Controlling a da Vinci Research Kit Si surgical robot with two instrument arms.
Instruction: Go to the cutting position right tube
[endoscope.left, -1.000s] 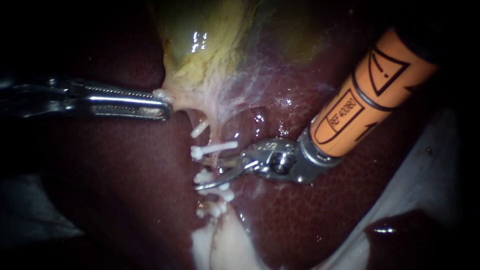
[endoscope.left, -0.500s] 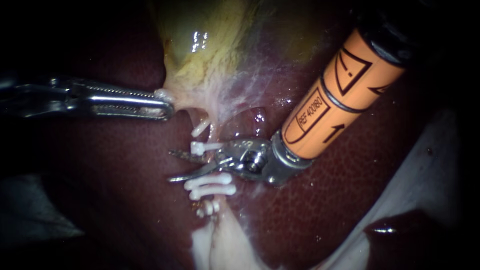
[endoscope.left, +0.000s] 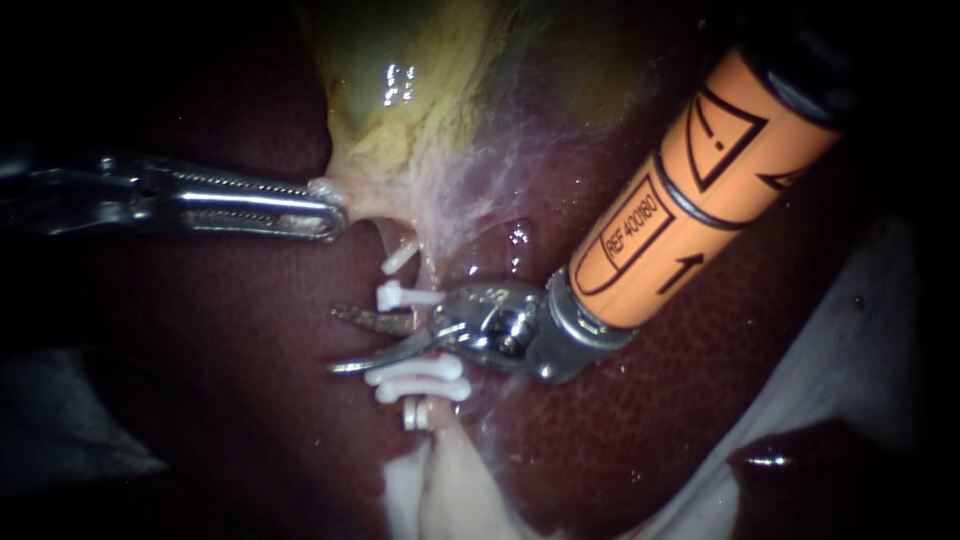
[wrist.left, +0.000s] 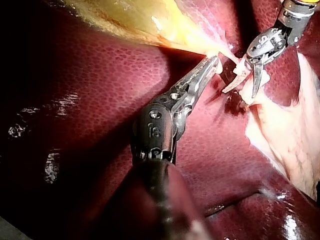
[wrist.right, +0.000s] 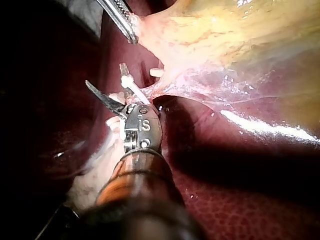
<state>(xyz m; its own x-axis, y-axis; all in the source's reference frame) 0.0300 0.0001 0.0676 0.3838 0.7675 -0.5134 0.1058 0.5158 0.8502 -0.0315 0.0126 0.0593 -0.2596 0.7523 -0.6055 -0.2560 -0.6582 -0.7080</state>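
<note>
Straddling the pale clipped tube (endoscope.left: 430, 275) with blades parted, the orange-sleeved right instrument (endoscope.left: 334, 340) sits between white plastic clips (endoscope.left: 405, 297).
Left, the steel left instrument (endoscope.left: 335, 210) clamps the yellowish gallbladder (endoscope.left: 400, 130) at its edge.

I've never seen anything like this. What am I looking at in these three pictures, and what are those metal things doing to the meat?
This is a surgical robot working at a bench on a pig's liver and its yellowish gallbladder. One picture comes from the endoscope, a small camera close to the tissue. The other two come from cameras riding on each arm. The left instrument, a thin metal rod, is clamped on the pale edge of the gallbladder. The right instrument, the one with the orange sleeve, ends in two blades. They stand open, apparently around a thin tube, in the gap between the white clips on it. It holds nothing.
</note>
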